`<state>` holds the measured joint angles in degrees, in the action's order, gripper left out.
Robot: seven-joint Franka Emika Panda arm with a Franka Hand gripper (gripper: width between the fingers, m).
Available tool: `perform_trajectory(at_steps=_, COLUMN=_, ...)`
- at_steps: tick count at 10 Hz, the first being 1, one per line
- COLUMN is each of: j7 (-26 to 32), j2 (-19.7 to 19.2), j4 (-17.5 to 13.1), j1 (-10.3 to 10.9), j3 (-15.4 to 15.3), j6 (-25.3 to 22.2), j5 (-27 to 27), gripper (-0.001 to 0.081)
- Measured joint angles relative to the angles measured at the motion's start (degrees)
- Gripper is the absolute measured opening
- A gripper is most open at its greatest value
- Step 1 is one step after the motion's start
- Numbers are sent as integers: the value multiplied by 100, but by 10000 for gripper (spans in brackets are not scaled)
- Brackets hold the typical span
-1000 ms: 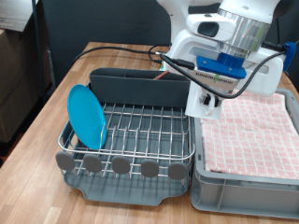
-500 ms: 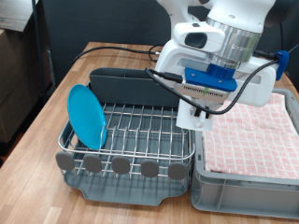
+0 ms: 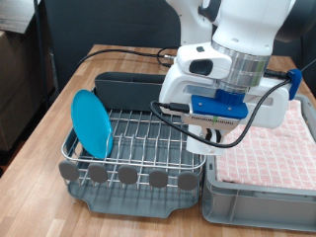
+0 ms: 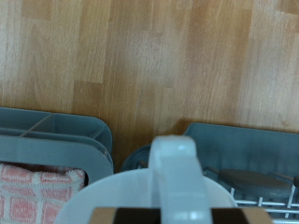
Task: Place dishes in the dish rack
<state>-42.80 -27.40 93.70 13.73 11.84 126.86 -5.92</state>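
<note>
Mug carried over the rack, plate already racked.

In the exterior view the gripper (image 3: 205, 141) hangs above the rack's (image 3: 138, 148) right-hand end, close to the seam with the grey bin (image 3: 259, 202) and its red-checked cloth (image 3: 267, 143); a white shape shows just under the hand there. The wrist view shows the mug (image 4: 149, 191) right up against the camera, its handle (image 4: 176, 168) running up the middle, and the tips of the jaws show at the bottom edge, pinching it. The blue plate (image 3: 91, 122) stands on edge in the wires at the rack's left end. Rack and bin sit side by side on the wooden desk (image 3: 39, 148). No spoon shows in either view.
</note>
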Motion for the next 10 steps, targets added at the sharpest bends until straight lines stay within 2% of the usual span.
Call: perform_trajectory(at_steps=10, j7=13, j2=-540, j4=-135, j1=-28, j3=62, j6=280, j5=16, gripper=72)
